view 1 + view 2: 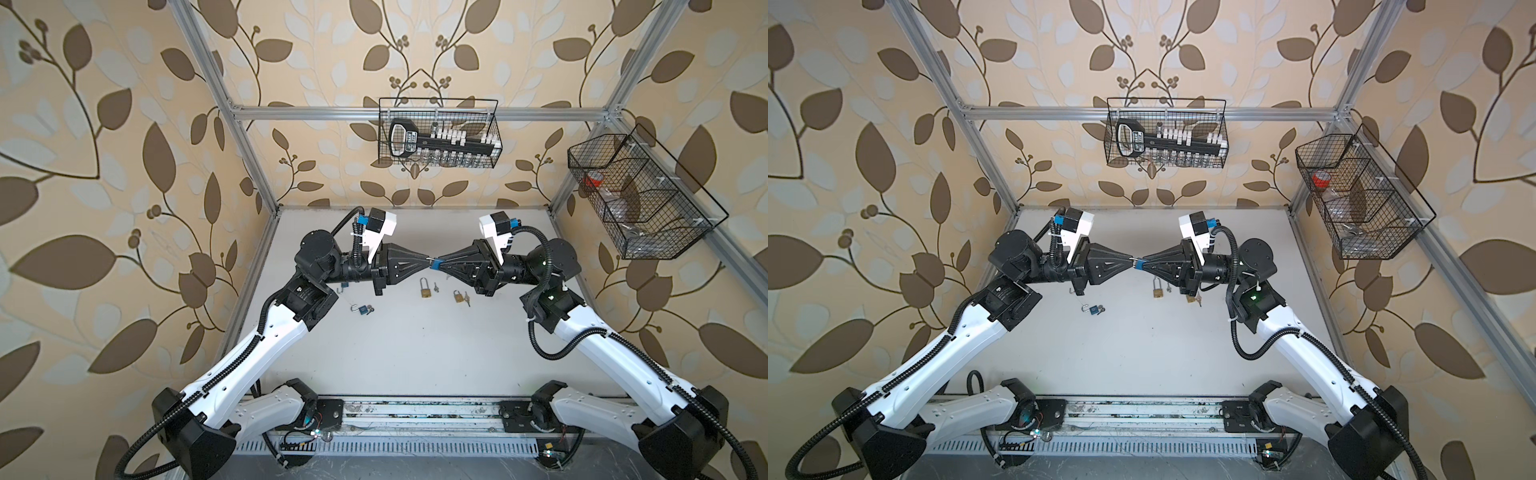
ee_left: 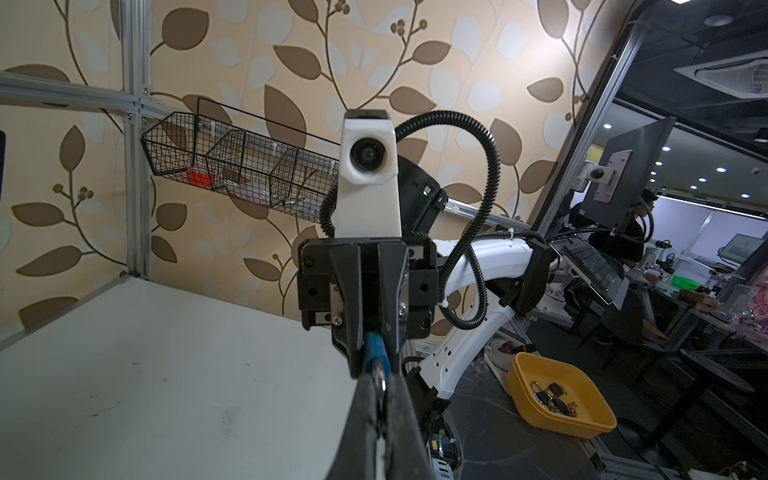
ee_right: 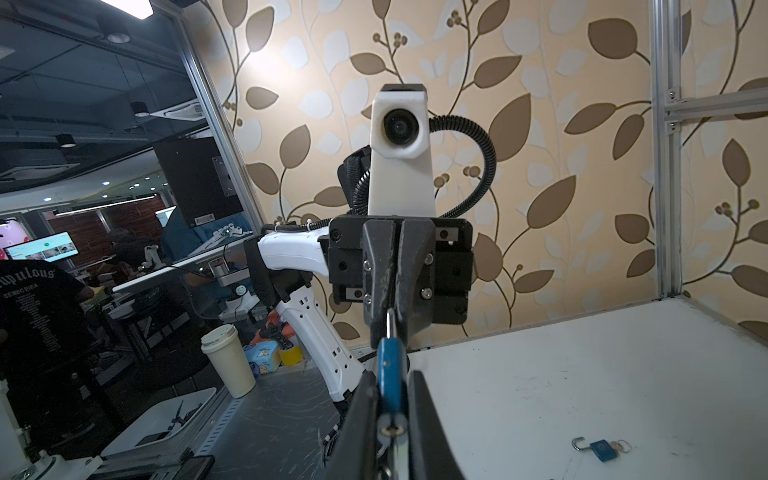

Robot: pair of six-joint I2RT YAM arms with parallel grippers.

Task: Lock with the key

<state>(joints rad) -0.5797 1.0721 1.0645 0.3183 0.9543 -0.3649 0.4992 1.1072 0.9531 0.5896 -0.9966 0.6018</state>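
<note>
Both grippers meet tip to tip in mid-air above the white table. My right gripper is shut on the body of a blue padlock. A key seems to sit in the keyhole at the lock's near end, mostly hidden between the fingers. My left gripper is shut on the padlock's silver shackle. Whether the shackle is pressed home I cannot tell.
On the table lie another blue padlock with its shackle open and two brass padlocks with keys beside them. Wire baskets hang on the back frame and right frame. A yellow tub sits off the table.
</note>
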